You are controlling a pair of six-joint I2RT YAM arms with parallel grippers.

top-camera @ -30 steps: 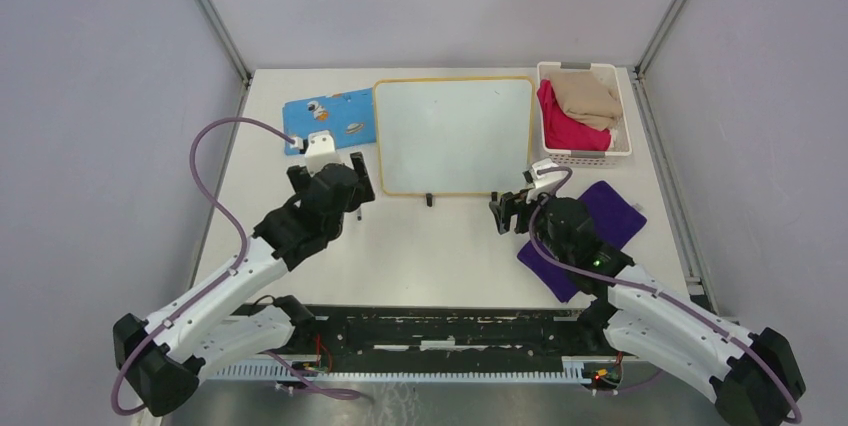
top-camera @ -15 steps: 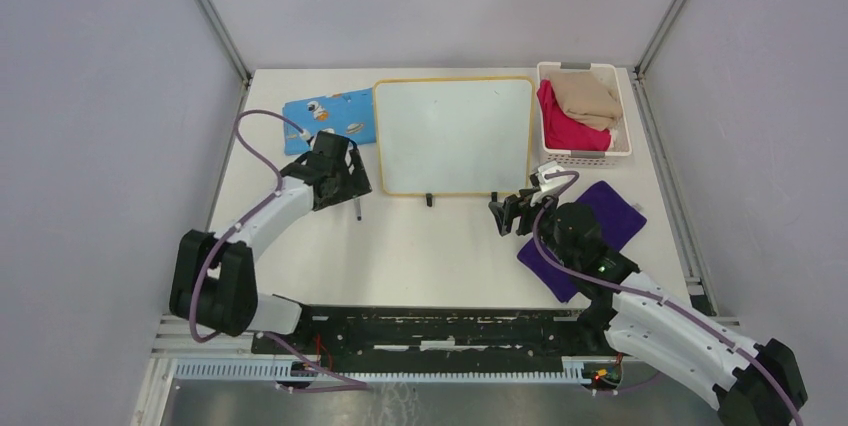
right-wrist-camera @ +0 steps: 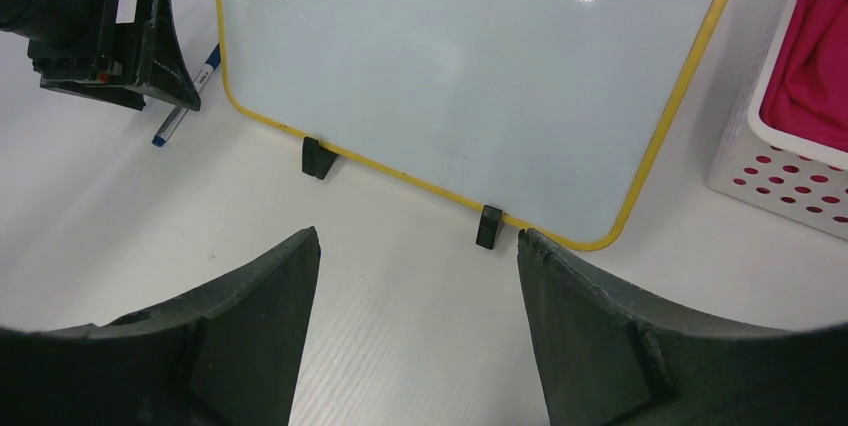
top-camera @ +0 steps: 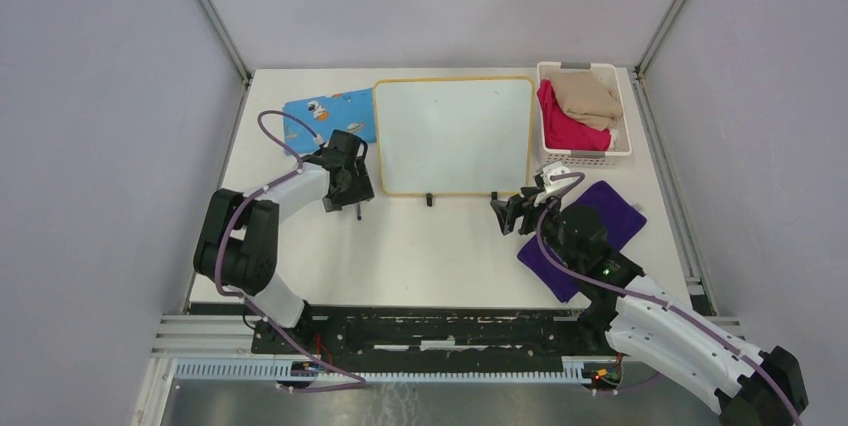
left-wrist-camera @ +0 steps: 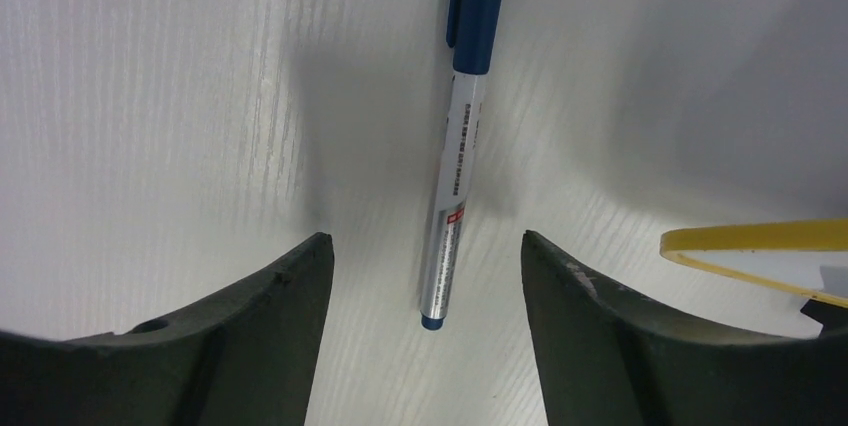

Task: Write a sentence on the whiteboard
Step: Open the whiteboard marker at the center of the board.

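The whiteboard point(top-camera: 452, 136) lies flat at the back middle of the table with a yellow rim and two black clips on its near edge. Its face is blank; no sentence shows on it. A blue-capped silver marker point(left-wrist-camera: 455, 161) lies on the table by the board's near left corner point(left-wrist-camera: 760, 238). My left gripper point(top-camera: 350, 191) is low over the marker and open, its jaws either side of the marker's tail end point(left-wrist-camera: 425, 241), not touching it. My right gripper point(top-camera: 510, 214) is open and empty point(right-wrist-camera: 415, 236), just in front of the board's near right clip point(right-wrist-camera: 488, 226).
A blue patterned cloth point(top-camera: 325, 116) lies left of the board. A white basket point(top-camera: 547, 146) with red and tan cloths stands right of it. A purple cloth point(top-camera: 620, 208) lies under my right arm. My left gripper and the marker show in the right wrist view point(right-wrist-camera: 185, 96).
My left arm has dropped from high above the table down to the marker beside the board's near left corner. My right gripper has hardly moved.
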